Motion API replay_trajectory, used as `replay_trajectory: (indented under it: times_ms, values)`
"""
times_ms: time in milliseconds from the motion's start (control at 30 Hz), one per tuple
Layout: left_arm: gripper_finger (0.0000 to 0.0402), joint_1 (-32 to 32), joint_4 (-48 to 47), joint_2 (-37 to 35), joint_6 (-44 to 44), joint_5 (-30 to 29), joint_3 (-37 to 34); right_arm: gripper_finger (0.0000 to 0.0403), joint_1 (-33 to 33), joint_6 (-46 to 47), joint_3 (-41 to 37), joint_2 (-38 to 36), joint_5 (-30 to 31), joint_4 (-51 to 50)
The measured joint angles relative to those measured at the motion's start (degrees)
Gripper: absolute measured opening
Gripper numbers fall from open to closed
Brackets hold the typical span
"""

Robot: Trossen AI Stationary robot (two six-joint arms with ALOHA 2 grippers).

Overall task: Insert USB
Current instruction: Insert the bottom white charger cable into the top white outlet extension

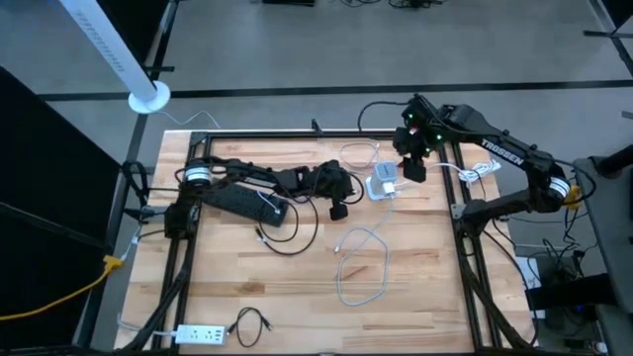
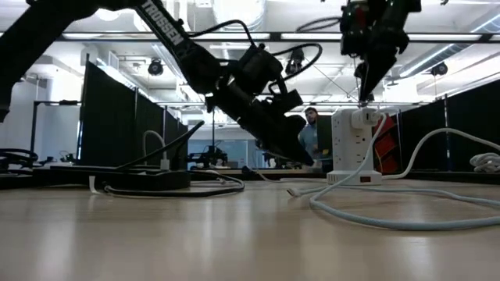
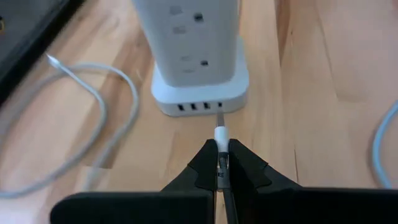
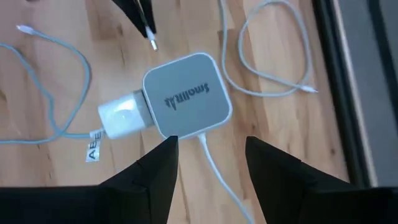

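1. The left gripper (image 3: 222, 163) has its fingers pressed together on a white USB plug (image 3: 221, 134), which sticks out just ahead of the fingertips.
2. Directly in front of that plug stands the white power tower (image 3: 198, 56). A row of USB ports (image 3: 199, 106) runs along its base, facing the left gripper.
3. The plug's metal tip is lined up toward the port at the end of the row, still short of it.
4. In the high view the left gripper (image 1: 339, 210) sits just beside the tower (image 1: 383, 184), low over the wooden table (image 1: 415, 287).
5. The right gripper (image 4: 208, 163) hangs straight above the tower (image 4: 186, 102), with its fingers spread apart and holding nothing.
6. Below the right gripper, the tower's grey top bears a printed brand name. A white adapter (image 4: 123, 117) is plugged into one of its sides.
7. From the right wrist view, the plug (image 4: 152, 42) held by the left gripper shows just beyond the tower, near its edge.
8. A white cable (image 1: 362, 262) lies in loose loops on the table, on the near side of the left gripper.
9. A black power strip (image 1: 240, 203) rests under the left arm, behind its gripper.
10. In the low view, a person (image 2: 311, 129) stands in the room beyond the table, behind the tower (image 2: 351, 147).
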Motion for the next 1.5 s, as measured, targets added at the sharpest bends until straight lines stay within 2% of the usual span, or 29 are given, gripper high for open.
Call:
replay_trajectory:
  times_ms: [367,600,767,900,1133,1300,1500]
  values:
    - [0.0,0.78,5.65,4.65,-2.53,-0.68,0.3,0.0169,-2.93,1.23,-9.48,0.0,-0.73,9.49]
    - [0.0,0.91,4.19,9.94,-2.45,-0.3,7.24,0.0167,-6.8,-0.1,-10.59,0.0,-0.55,9.53]
    - [0.0,0.94,0.13,13.39,-1.01,0.01,13.31,0.0166,-6.85,-1.32,-15.16,0.04,-0.99,9.56]
    - [0.0,1.07,-0.74,13.9,-0.44,0.03,14.43,0.0166,-7.03,-1.33,-19.75,0.09,-1.01,11.3]
    - [0.0,1.51,-2.57,13.03,3.49,-1.0,14.25,0.0149,-7.08,-1.39,-27.97,0.09,-2.16,21.74]
    - [0.0,1.73,-2.68,12.79,5.39,-0.6,14.18,0.0133,-7.13,-2.25,-31.42,0.09,-2.21,27.61]
    - [0.0,2.26,1.57,12.76,6.01,0.91,13.68,0.0112,-7.51,-3.59,-33.28,1.87,-3.05,32.44]
